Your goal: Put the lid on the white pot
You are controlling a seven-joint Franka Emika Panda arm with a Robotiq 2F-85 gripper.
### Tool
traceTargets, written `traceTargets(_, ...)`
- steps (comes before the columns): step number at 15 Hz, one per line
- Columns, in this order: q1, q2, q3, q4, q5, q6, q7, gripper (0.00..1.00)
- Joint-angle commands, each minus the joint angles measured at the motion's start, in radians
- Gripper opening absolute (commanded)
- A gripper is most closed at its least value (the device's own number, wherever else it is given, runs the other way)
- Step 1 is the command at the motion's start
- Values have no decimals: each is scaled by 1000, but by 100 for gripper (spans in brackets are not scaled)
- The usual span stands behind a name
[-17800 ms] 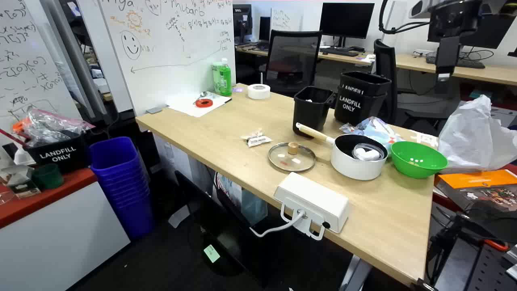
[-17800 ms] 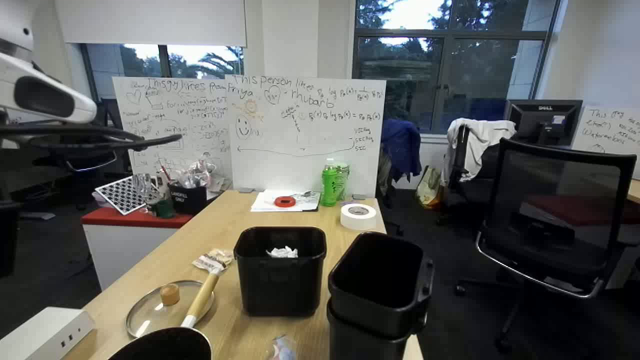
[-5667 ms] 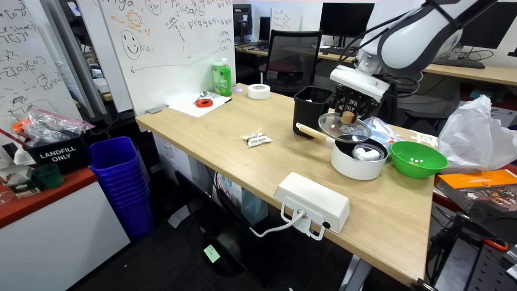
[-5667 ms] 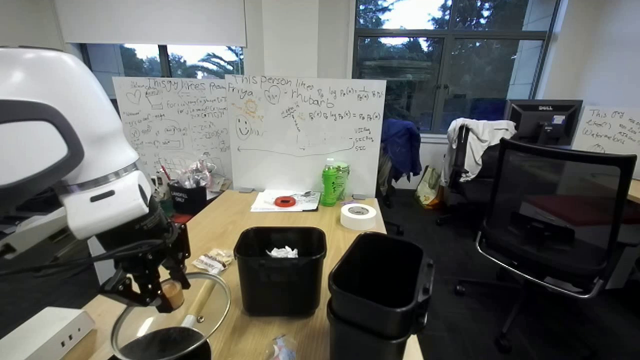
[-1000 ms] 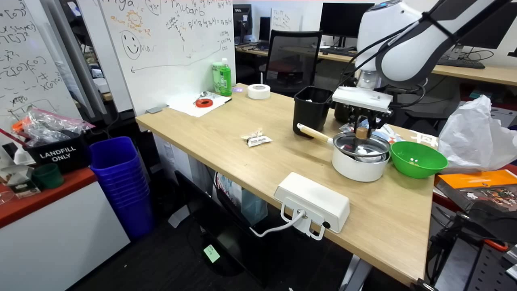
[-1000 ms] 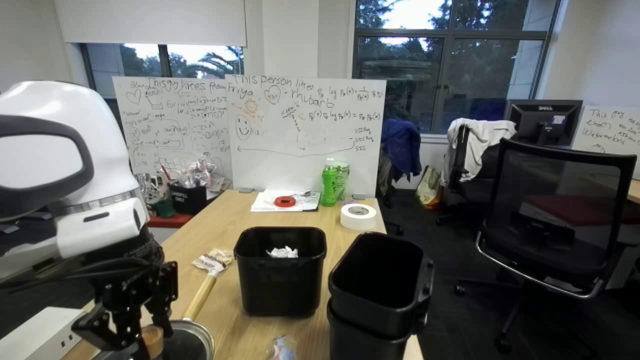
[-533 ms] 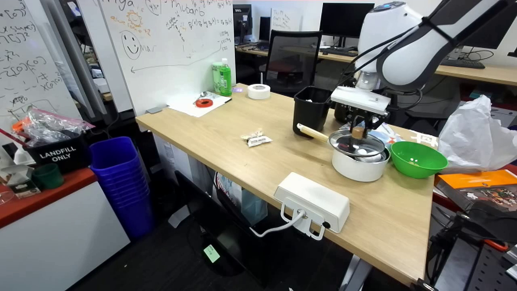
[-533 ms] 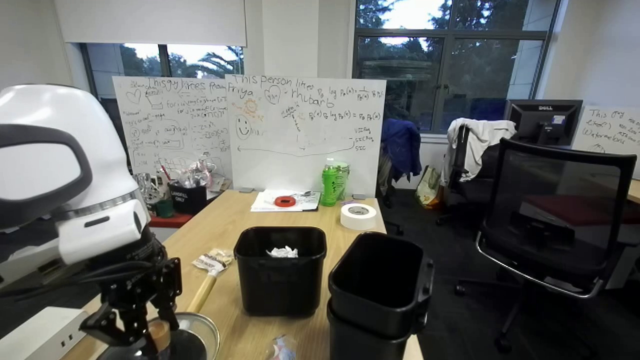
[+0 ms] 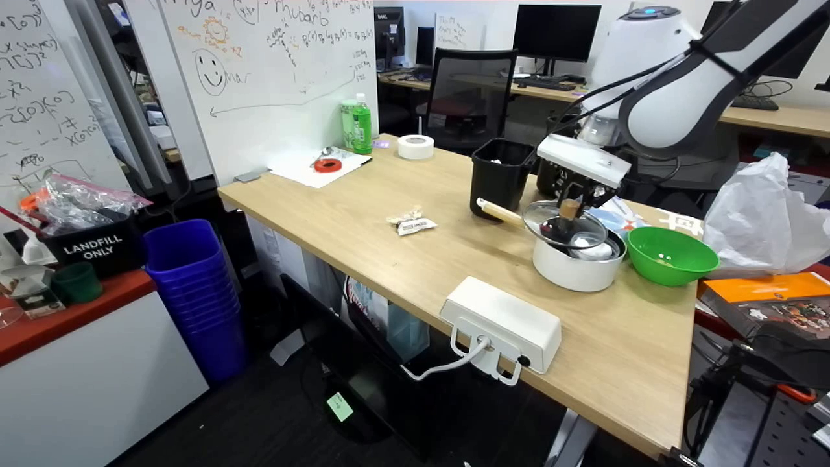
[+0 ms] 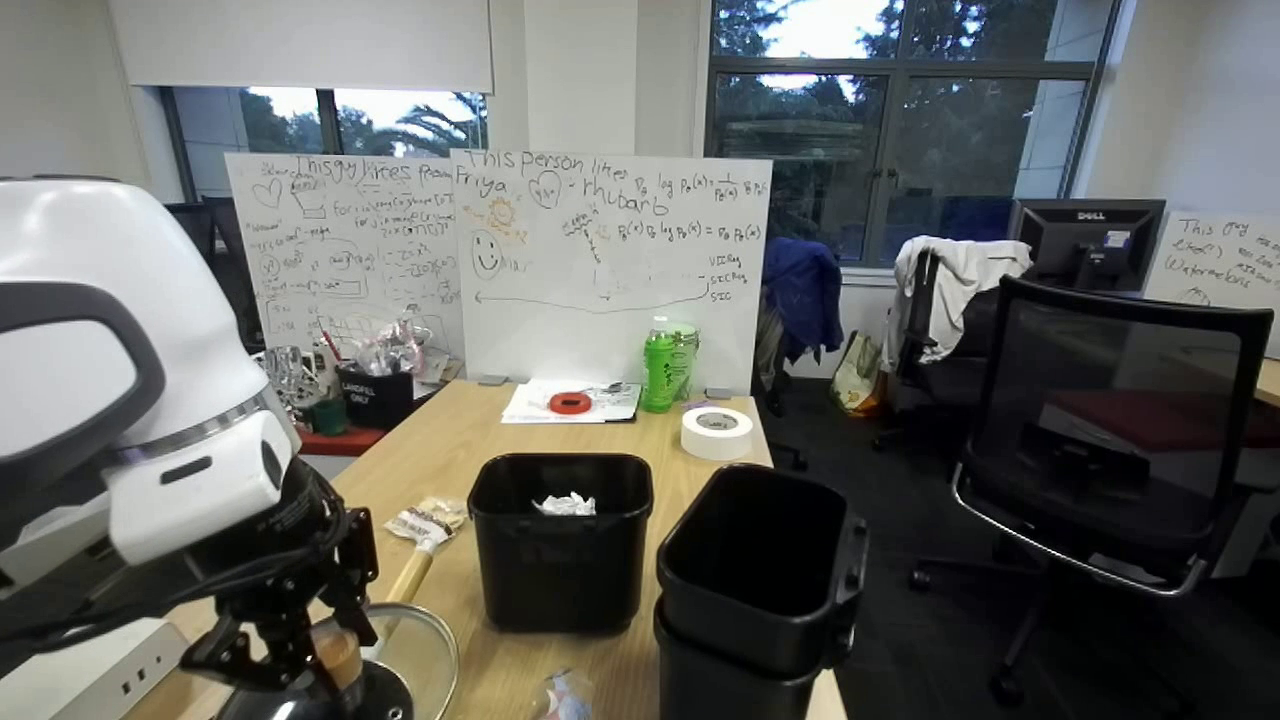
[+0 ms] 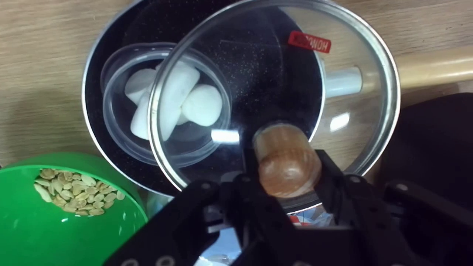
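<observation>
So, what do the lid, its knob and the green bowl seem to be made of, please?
Lid: probably clear glass with a shiny, likely metal rim; the pot shows through.
Knob: apparently varnished wood, brown with faint grain.
Green bowl: perhaps glossy plastic, given its highlights.

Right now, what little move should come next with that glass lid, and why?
Probably shift the lid, held in the fingers by its knob, toward the clear cup: the lid overhangs the white pot toward the handle, leaving part of the cup uncovered.
</observation>
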State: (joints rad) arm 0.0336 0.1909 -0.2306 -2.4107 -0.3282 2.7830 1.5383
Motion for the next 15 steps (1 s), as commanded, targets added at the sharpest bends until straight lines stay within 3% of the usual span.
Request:
traceTargets(1, -14, -33, 3, -58, 19, 38, -29, 16)
traceTargets(7, -26, -98, 17, -117, 30, 19, -62, 16)
traceTargets(15, -36, -97, 13, -120, 12, -2, -48, 16)
